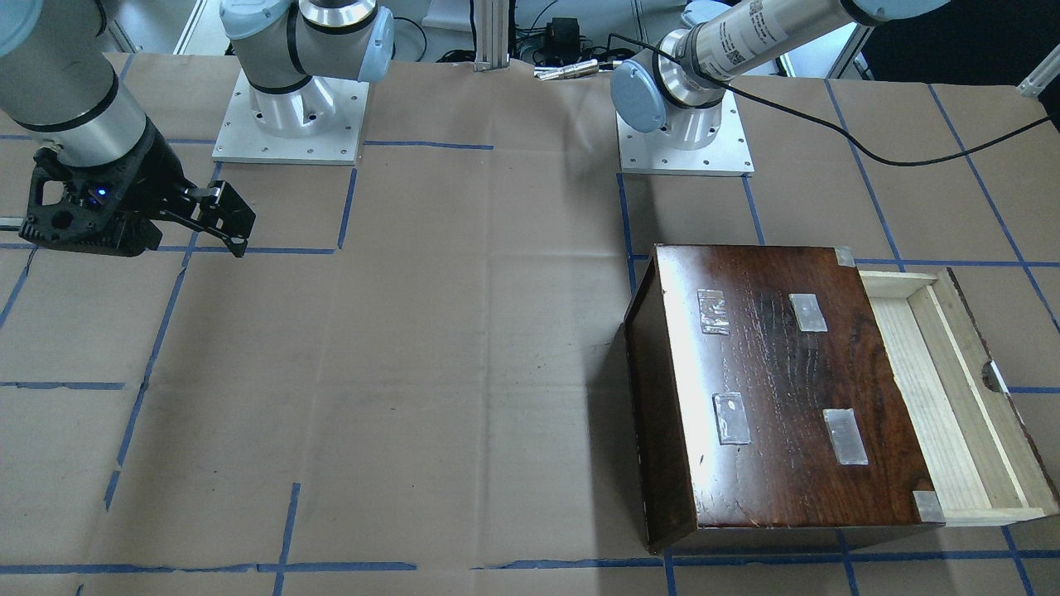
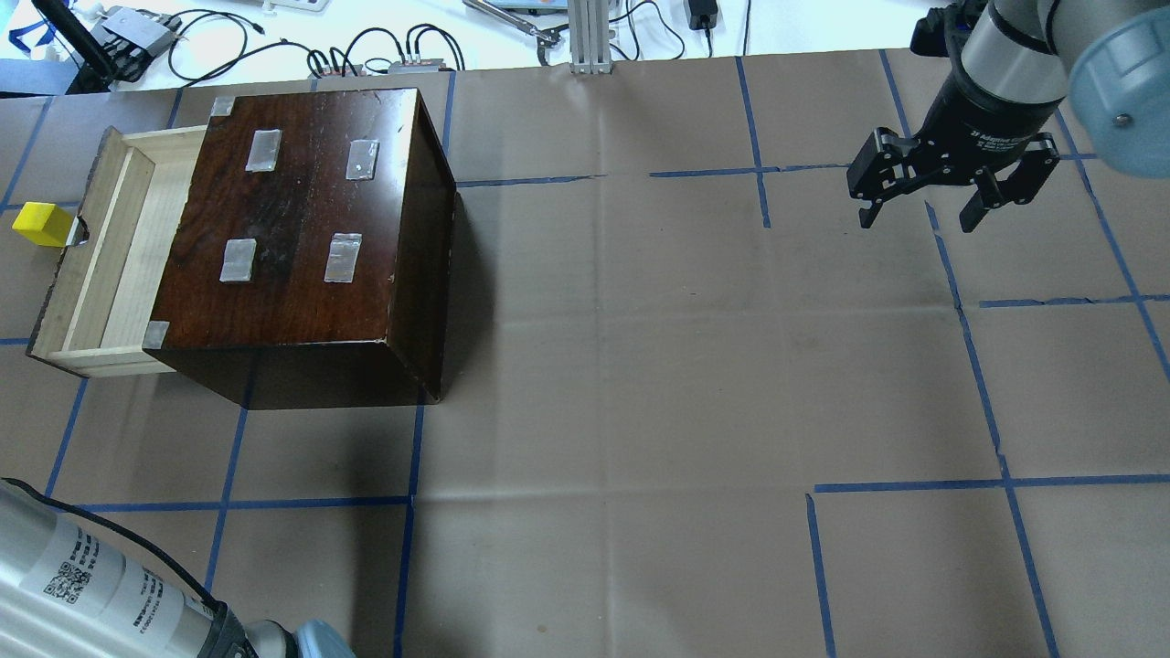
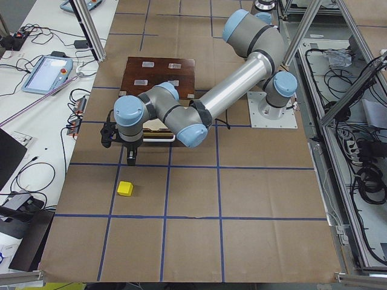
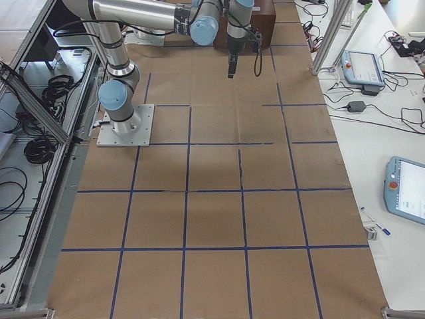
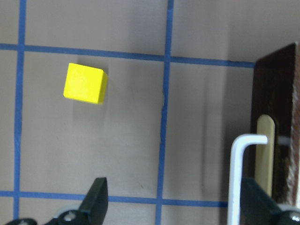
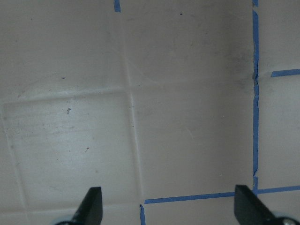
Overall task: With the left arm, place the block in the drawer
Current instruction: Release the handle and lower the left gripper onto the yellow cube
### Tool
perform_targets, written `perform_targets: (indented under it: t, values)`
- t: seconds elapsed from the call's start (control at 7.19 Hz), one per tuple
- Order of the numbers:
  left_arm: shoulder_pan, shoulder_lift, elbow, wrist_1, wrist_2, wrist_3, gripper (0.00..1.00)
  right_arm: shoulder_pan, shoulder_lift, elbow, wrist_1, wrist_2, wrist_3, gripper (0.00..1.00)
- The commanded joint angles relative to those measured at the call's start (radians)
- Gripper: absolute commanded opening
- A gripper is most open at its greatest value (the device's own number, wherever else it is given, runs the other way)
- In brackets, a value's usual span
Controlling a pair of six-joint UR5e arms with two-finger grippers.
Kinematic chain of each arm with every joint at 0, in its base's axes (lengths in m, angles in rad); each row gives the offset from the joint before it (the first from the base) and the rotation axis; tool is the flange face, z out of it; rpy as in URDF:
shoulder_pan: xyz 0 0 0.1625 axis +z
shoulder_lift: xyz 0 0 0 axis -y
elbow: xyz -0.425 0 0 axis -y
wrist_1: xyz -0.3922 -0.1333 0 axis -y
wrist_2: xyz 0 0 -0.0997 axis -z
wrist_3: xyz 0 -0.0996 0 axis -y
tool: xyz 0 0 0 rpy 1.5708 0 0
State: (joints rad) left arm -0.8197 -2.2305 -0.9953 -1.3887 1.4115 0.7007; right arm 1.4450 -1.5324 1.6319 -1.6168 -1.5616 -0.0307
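Yellow block (image 2: 41, 224) on the table (image 2: 640, 366) near its left end, toward the edge far from the robot, close to but apart from the front board of the pulled-out drawer (image 2: 137, 256). Left gripper (image 5: 172, 187) above the table between block and drawer front, jaws spread, empty. Right gripper (image 2: 919, 215) well short of the right end, jaws likewise spread and empty.

Wide-spread right gripper (image 6: 167, 191) above taped paper (image 6: 140, 93)
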Motion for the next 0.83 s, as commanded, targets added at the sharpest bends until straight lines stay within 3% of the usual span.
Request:
perform_targets:
  t: [0.0, 0.42, 0.7]
  values:
    - [0.016, -0.136, 0.177, -0.036, 0.0, 0.052, 0.99, 0.0, 0.0, 0.0, 0.002, 0.0, 0.0, 1.0]
    - [0.028, -0.332, 0.433, -0.096, 0.0, 0.108, 0.99, 0.0, 0.0, 0.0, 0.0, 0.0, 0.0, 1.0]
    - [0.022, -0.423, 0.521, -0.148, -0.002, 0.129, 0.98, 0.0, 0.0, 0.0, 0.0, 0.0, 0.0, 1.0]
